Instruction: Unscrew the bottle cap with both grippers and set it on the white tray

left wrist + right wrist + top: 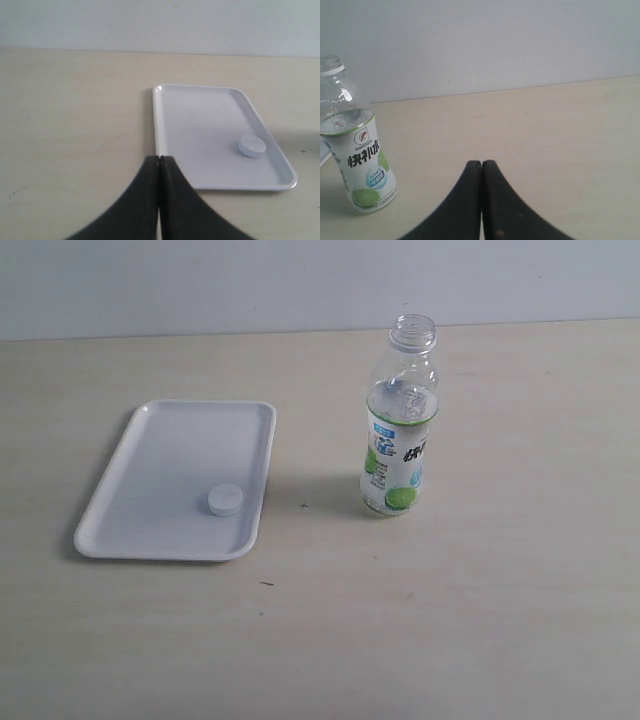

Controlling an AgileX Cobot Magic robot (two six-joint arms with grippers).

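Showing the closing stage of the cap-removal task. (a) bottle cap (225, 499) lies flat inside the white tray (160, 455), near the tray's lower-right corner, left of centre in the exterior view, resting on the tray floor only. (b) bottle (400, 430) stands upright on the table (480, 620), upper right of centre in the ext. view, neck open w/ no cap on it, well apart from the tray's right rim. (c) left gripper (159, 159), per left wrist view: fingers pressed tip to tip, no gap, nothing between them, aimed toward the tray and touching nothing as far as can be told. (d) right gripper (481, 162), per right wrist view: likewise fully closed and empty, over bare table, w/ the bottle off to one side and not touched. Neither arm shows in the ext. view, i.e. both sit outside that frame. Judgement: unscrew and place steps look done, since the cap is off the neck and resting in the tray; no step appears left in hand. Next move, if any, calls only for holding both arms clear of bottle and tray so neither gets knocked; any re-grasp would need the jaws opened first
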